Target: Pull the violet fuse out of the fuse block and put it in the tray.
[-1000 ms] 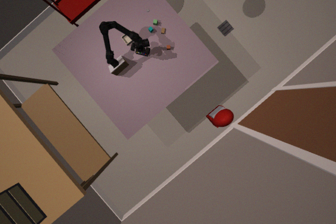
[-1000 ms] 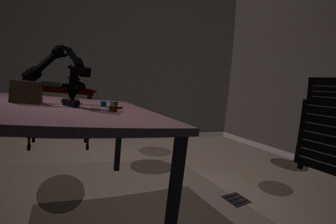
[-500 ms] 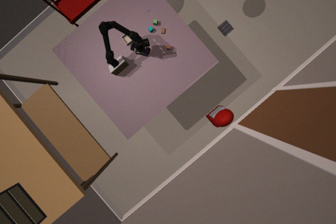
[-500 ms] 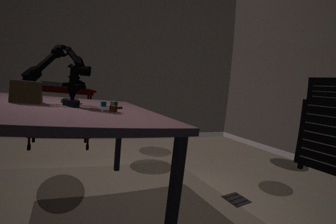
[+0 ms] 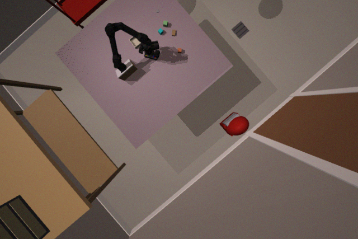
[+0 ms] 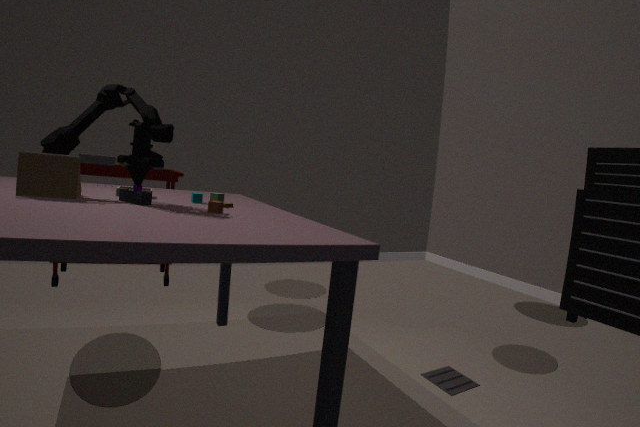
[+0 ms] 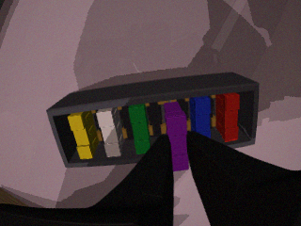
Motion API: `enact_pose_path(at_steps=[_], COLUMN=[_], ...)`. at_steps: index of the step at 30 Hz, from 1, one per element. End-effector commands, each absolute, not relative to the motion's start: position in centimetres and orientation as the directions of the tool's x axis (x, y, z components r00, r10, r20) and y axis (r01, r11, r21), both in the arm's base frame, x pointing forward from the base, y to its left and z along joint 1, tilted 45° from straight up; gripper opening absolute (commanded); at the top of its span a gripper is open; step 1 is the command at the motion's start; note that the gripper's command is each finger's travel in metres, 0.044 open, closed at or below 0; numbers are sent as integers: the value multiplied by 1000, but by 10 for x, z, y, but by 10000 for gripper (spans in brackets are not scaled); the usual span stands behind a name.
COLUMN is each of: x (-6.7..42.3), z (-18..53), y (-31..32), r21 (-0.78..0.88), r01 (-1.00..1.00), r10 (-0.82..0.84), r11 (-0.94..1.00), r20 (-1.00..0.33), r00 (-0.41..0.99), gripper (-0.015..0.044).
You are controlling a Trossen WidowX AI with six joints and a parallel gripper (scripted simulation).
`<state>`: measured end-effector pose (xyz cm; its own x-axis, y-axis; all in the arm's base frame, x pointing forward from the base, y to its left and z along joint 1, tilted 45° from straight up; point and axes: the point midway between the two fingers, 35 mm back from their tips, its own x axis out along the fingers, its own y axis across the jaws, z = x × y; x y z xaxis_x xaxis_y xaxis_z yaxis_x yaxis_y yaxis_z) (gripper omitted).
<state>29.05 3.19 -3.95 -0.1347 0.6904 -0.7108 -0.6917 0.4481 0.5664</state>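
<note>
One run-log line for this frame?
phase: extraction | pincer: shut on violet fuse | fuse: partly raised from fuse block | tray: unfilled

The top view looks straight down from high above; the exterior view stands low and far, facing the worktop (image 6: 268,236). The wrist view sits close above the block (image 7: 150,90). All share that block.

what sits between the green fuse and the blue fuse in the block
The violet fuse, clamped in the gripper and partly raised, between green and blue; wrist view shows it.
</note>
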Motion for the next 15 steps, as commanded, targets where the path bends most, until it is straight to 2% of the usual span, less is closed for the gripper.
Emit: enact_pose_path(at_steps=[1,15], x=[291,292], z=[-37,-32], y=[30,25], r21=[563,564], r01=[-694,-693], r10=[688,688], r11=[449,449], r20=[-713,-713], r00=[-134,-134], gripper=[0,0])
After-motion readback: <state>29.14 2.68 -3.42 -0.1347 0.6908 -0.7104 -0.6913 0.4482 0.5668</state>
